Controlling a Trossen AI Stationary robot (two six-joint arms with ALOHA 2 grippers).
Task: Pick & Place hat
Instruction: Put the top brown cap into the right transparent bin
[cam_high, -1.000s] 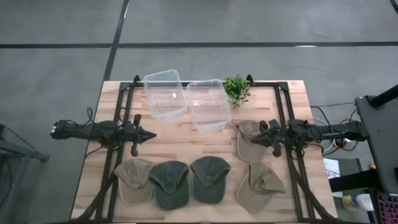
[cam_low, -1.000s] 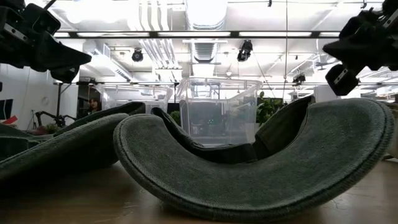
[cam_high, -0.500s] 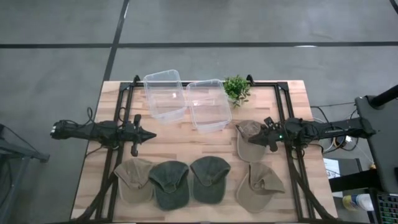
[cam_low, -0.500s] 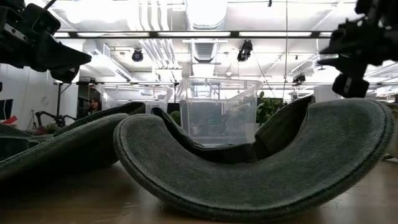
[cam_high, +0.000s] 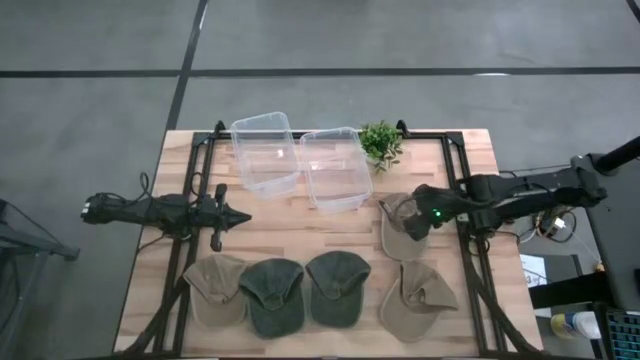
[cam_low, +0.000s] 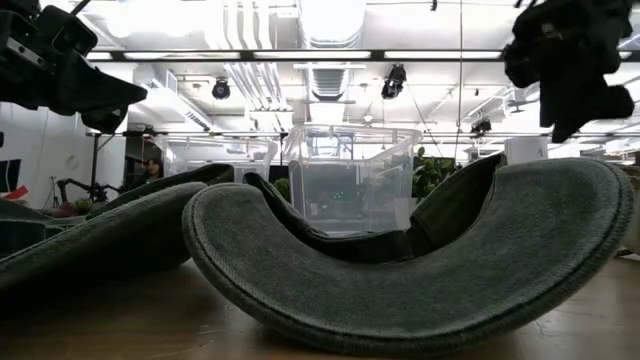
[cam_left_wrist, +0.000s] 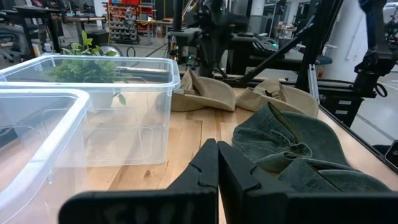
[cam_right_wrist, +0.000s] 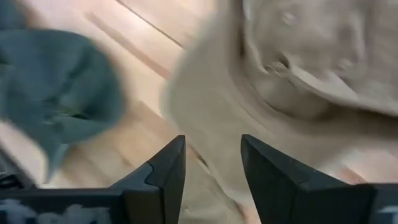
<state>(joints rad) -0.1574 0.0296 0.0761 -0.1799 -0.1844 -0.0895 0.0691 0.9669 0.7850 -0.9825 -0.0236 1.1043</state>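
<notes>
Right gripper (cam_high: 414, 226) — fingers spread apart, gripping nothing — hangs directly over the upper tan hat (cam_high: 400, 228) on the table's (cam_high: 300, 228) right side, beside the clear bins (cam_high: 333, 168). Left gripper (cam_left_wrist: 217, 163), fingers pressed together and empty, waits at the table's left.
</notes>
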